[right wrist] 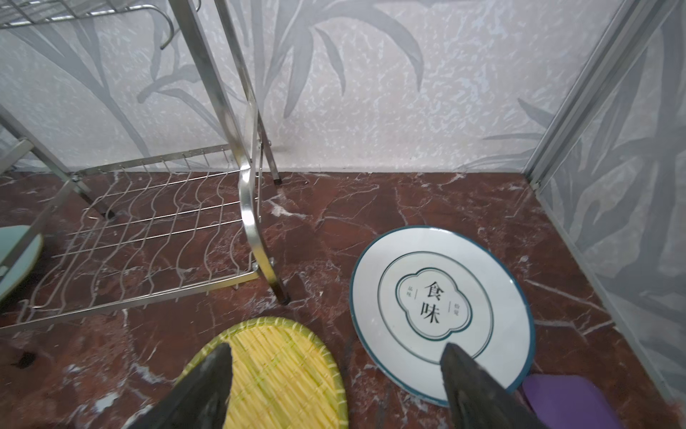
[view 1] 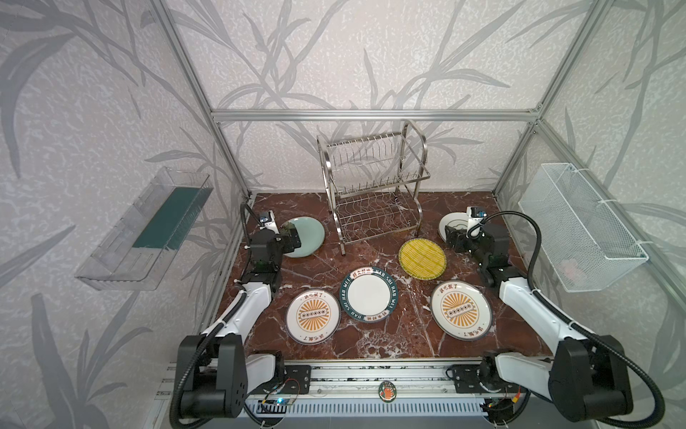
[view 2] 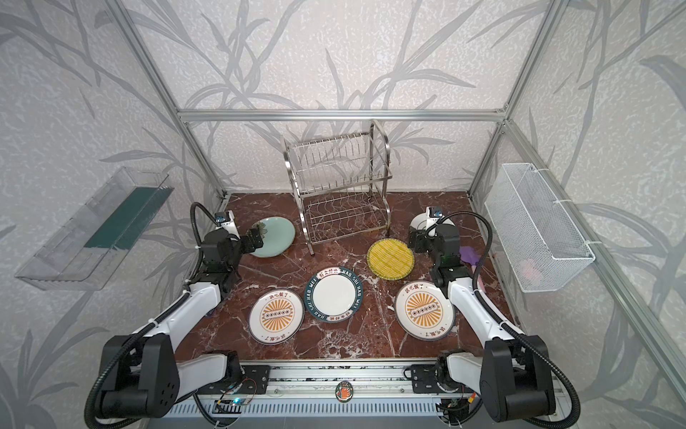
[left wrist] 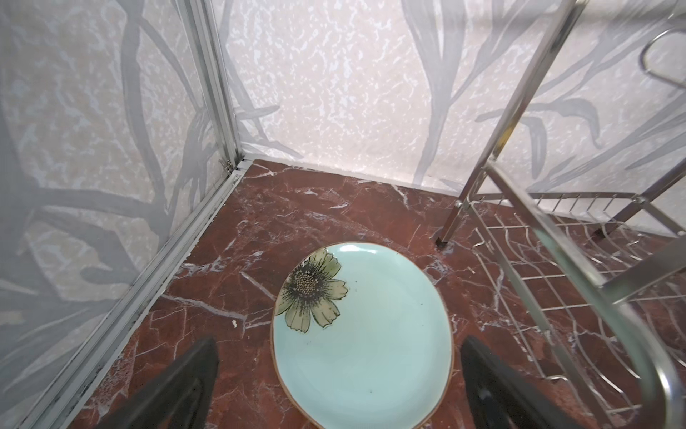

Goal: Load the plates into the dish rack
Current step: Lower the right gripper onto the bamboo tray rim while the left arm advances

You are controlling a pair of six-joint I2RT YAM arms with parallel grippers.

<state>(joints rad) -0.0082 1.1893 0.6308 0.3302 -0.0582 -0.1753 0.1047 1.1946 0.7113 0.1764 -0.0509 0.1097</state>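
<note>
The steel dish rack (view 1: 375, 185) (view 2: 337, 185) stands at the back with nothing in it. Several plates lie flat on the marble. My left gripper (view 1: 295, 237) (left wrist: 339, 341) is open above the near edge of the pale celadon flower plate (view 1: 308, 237) (left wrist: 363, 353). My right gripper (view 1: 454, 237) (right wrist: 336, 347) is open too, one finger over the yellow ribbed plate (view 1: 422, 258) (right wrist: 282, 371), the other over the white motif plate (view 1: 451, 223) (right wrist: 441, 312). In front lie the green-rimmed plate (view 1: 368, 294) and two sunburst plates (view 1: 313, 315) (view 1: 461, 310).
A clear plastic tray (view 1: 148, 230) hangs on the left wall and a white mesh basket (view 1: 579, 226) on the right wall. A purple object (right wrist: 568, 397) lies beside the motif plate. Aluminium posts bound the marble table (view 1: 401, 334).
</note>
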